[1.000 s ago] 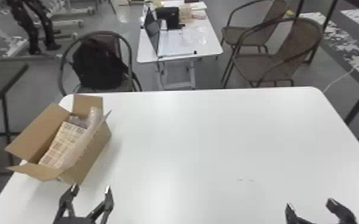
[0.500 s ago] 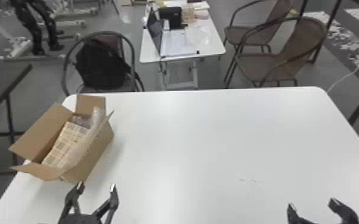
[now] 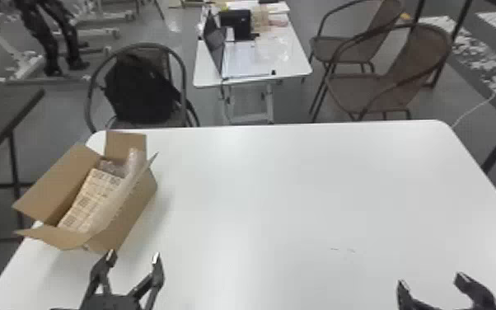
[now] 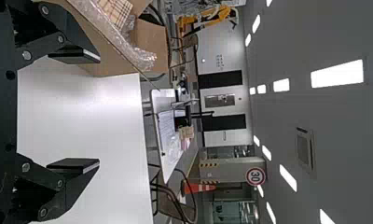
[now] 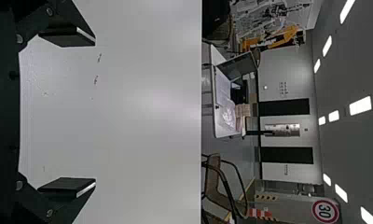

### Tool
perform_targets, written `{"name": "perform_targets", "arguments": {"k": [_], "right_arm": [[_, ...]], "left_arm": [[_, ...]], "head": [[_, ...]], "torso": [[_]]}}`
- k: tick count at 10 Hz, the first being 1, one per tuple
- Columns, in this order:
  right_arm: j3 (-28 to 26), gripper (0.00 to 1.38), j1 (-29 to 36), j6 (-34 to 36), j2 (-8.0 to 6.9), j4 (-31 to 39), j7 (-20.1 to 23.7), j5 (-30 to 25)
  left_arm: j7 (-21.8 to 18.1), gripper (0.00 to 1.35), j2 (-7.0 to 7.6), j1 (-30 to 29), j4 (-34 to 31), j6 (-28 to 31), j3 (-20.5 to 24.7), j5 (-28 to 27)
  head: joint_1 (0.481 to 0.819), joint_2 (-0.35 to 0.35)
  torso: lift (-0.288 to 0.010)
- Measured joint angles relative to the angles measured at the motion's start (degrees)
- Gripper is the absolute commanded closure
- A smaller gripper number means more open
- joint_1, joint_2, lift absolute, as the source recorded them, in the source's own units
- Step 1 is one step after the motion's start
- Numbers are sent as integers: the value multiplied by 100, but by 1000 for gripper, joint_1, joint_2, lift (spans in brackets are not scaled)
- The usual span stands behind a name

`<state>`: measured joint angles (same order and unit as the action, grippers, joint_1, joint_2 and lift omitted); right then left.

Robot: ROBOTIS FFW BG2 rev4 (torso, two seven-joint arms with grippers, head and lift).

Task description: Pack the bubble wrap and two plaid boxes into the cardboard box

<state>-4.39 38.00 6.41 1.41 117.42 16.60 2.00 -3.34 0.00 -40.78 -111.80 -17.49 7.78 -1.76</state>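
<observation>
- Little is being shifted since the earlier frames: with the desk, the cardboard box is being carried slightly rightward in the head view, probably by camera movement.
- At the desk's left, the box is being kept upright, its flaps being left spread, presumably for easy loading.
- Inside, plaid packaging is being held on a slant by the walls; whether both plaid boxes are being shown cannot be told.
- Along the right wall, bubble wrap is being lodged beside the plaid and partly above the rim, likely as cushioning.
- Near the box's front, the left tool is being held partly open and empty, perhaps for clearance.
- Farther right, the right tool is being held wide and empty over the desk, apparently being kept clear of the packing.
</observation>
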Motion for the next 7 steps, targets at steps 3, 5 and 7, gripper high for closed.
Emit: {"name": "perform_targets", "arguments": {"k": [3,5,7], "right_arm": [[8,223,-19,0,0,-15,1,-27],[9,223,-32,-1,0,-17,1,-37],[9,223,-42,-6,0,-18,1,-41]], "left_arm": [[0,476,0,28,0,7,-8,8],[0,475,0,42,0,11,-13,17],[0,475,0,53,0,9,-11,15]], "head": [[695,114],[695,113],[695,113]], "torso": [[-71],[-71],[-71]]}}
